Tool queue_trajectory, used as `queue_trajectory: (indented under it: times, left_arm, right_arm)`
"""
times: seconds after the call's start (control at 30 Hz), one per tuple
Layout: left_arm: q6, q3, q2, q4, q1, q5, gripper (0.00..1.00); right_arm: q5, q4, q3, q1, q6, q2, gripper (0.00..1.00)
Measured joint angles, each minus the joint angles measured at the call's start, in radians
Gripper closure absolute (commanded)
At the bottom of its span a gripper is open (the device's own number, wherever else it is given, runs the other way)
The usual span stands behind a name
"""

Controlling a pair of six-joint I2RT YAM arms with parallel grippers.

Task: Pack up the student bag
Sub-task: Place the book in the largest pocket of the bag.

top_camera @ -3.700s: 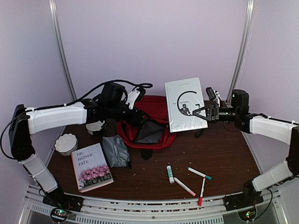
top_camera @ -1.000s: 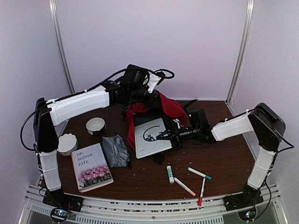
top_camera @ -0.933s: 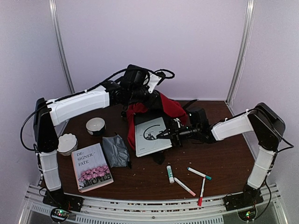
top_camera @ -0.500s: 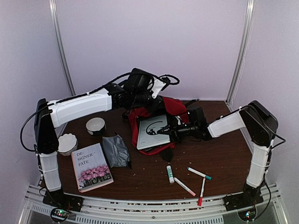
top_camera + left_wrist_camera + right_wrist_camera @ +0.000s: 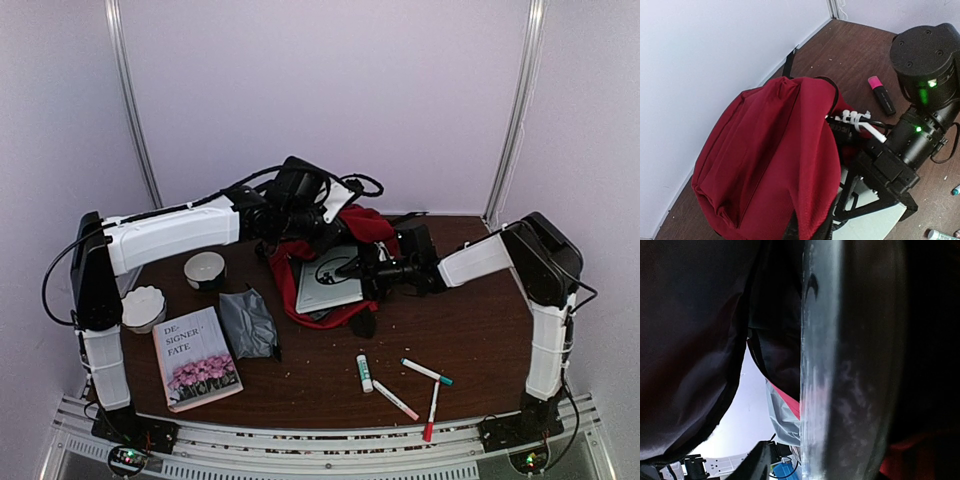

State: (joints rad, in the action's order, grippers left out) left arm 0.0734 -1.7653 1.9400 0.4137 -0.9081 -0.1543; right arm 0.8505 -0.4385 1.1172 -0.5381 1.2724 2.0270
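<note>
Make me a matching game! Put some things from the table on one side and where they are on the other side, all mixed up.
Things:
1. white book
2. flower book
3. grey pouch
4. pens

Places:
A. front left of the table, lying flat
B. front right, next to the glue stick
C. poking out of the red bag
D. between the flower book and the red bag

Pairs: 1-C, 2-A, 3-D, 4-B
</note>
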Motion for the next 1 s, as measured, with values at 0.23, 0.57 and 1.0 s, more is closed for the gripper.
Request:
queue_trajectory:
  times: [0.23,0.57,1.0]
  left_arm:
    - [0.006,0.021,-0.019,-0.03,-0.003,-0.003,1.0]
    - [0.008,0.05,-0.031,-0.07,-0.005,-0.007,1.0]
    - [0.011,0.051,-0.035,-0.076,-0.005,-0.008,1.0]
  right_arm:
    - [-0.054,0.206,-0.082,0.014,-0.098,-0.166,0.23]
    - [-0.183,0.494,-0.091,0.015,-0.311,-0.268,0.0]
    - [-0.432,0.824,0.019,-0.077,-0.755,-0.451,0.0]
